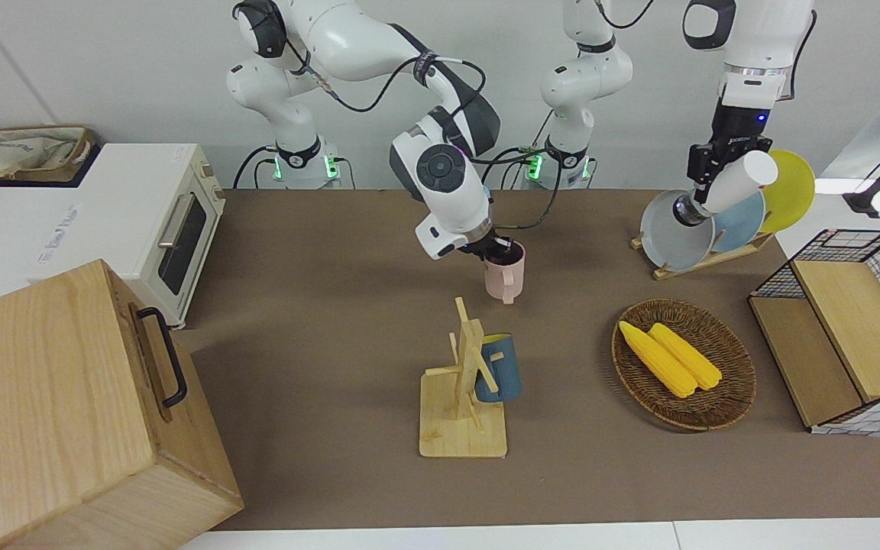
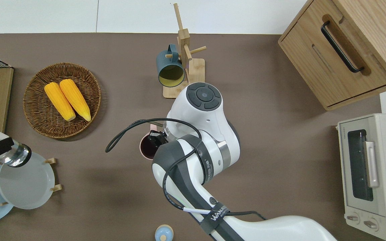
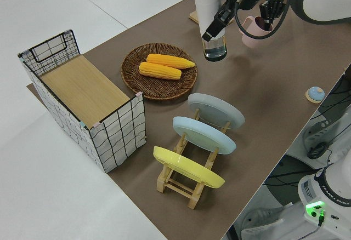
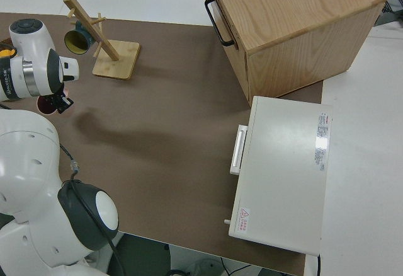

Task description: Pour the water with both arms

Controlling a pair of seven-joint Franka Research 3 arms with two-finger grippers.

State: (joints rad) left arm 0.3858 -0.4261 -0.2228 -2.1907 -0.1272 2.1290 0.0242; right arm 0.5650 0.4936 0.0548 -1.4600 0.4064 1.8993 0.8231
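My right gripper [image 1: 503,248] is shut on the rim of a pink mug [image 1: 505,276] with a dark inside, near the middle of the brown table [image 1: 333,344]; one finger is inside the mug [image 2: 147,147]. The mug is held off the table. My left gripper [image 1: 709,177] is shut on a white bottle [image 1: 738,182] with a clear lower end, held tilted in the air. In the overhead view the bottle [image 2: 12,154] hangs over the grey plate [image 2: 25,182] of the plate rack. The left side view shows the bottle [image 3: 210,10] and the mug [image 3: 252,30] apart.
A wooden mug tree [image 1: 464,397] carries a blue mug [image 1: 499,368]. A wicker basket [image 1: 723,405] holds two corn cobs [image 1: 669,355]. A wire crate [image 1: 852,328], a toaster oven [image 1: 127,221], a wooden box [image 1: 66,405] and a small blue lid [image 2: 164,232] also stand around.
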